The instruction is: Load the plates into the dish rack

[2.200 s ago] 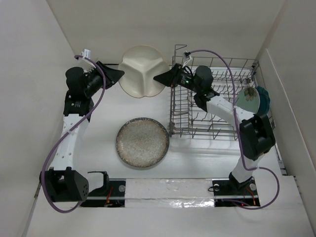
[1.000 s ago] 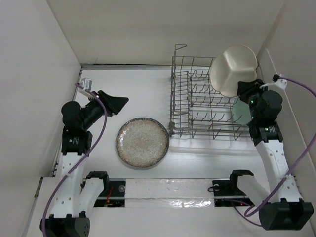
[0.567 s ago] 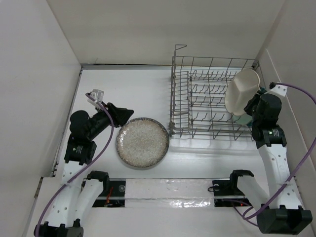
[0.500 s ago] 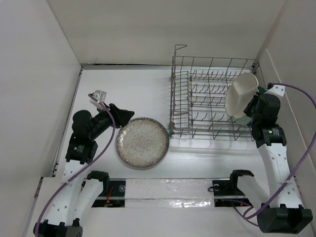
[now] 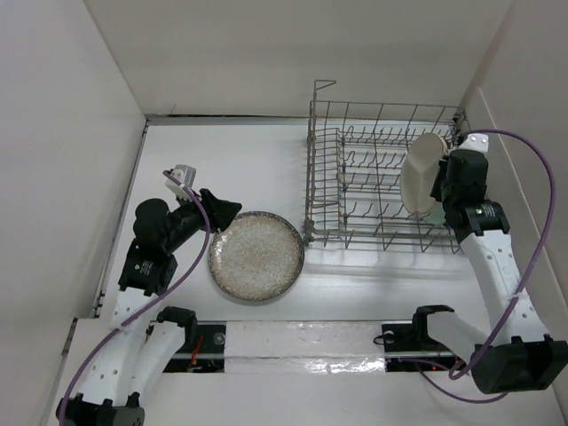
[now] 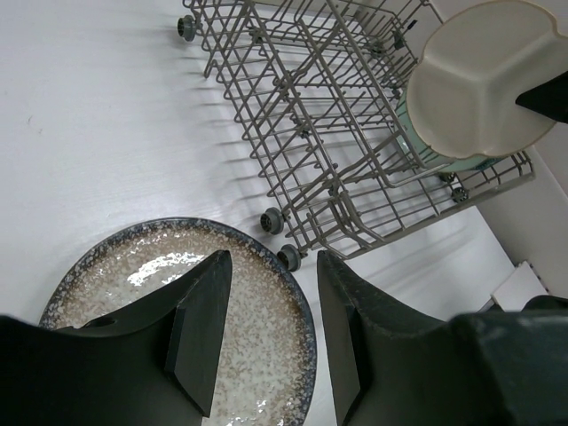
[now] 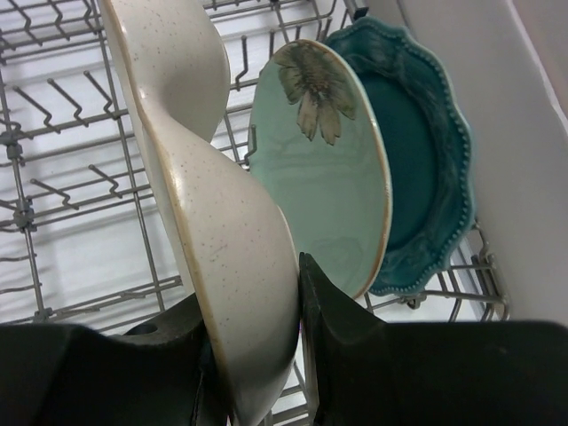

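One speckled grey-beige round plate (image 5: 256, 256) lies flat on the white worktop (image 5: 266, 160) left of the grey wire dish rack (image 5: 355, 161). Its near part is cut off in the wrist view behind the left gripper (image 6: 271, 266), which hovers over its rim with jaws apart, empty. Farther right, the right gripper (image 7: 253, 311) is clamped on the cream three-compartment plate (image 7: 204, 195), held on edge at the rack's right end just beside the upright pale mint green plate (image 7: 324, 177) and dark teal scalloped plate (image 7: 422, 142), both nearly hidden from above.

Bright, even light fills every view; the dish rack (image 6: 302, 115) throws soft shadows leftward on the white table (image 6: 106, 106), and glare glints on the speckled plate (image 6: 266, 337).
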Robot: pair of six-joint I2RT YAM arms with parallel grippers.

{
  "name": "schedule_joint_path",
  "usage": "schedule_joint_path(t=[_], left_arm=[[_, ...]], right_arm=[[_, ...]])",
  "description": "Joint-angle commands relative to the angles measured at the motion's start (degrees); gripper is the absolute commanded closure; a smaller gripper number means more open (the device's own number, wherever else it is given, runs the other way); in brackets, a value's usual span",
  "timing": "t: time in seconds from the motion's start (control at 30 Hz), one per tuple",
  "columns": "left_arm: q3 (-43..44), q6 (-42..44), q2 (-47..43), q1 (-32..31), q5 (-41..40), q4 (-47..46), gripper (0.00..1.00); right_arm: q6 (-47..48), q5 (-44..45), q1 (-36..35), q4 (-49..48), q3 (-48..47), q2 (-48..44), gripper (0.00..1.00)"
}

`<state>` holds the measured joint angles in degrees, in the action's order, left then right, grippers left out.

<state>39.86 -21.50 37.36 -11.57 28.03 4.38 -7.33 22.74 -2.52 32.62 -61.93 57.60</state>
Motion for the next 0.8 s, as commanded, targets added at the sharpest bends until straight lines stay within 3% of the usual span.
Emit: schedule_joint_path(t=[0.0, 0.17, 0.77], left_arm=[[0.31, 0.84, -0.80, -0.29, 0.01, -1.57, 0.60], [0.31, 0.75, -0.45, -0.29, -0.08, -1.66, 0.60], [0.40, 0.84, 0.52, -0.29, -0.17, -1.57, 0.61]], right_arm=[[1.27, 3.97, -1.86, -11.79, -6.53, -0.39, 1.00], [2.67, 7.75, -2.40, -10.91, -7.15, 1.55, 1.00], [2.59, 8.11, -4.68, -12.05, -5.22, 4.71, 1.00]])
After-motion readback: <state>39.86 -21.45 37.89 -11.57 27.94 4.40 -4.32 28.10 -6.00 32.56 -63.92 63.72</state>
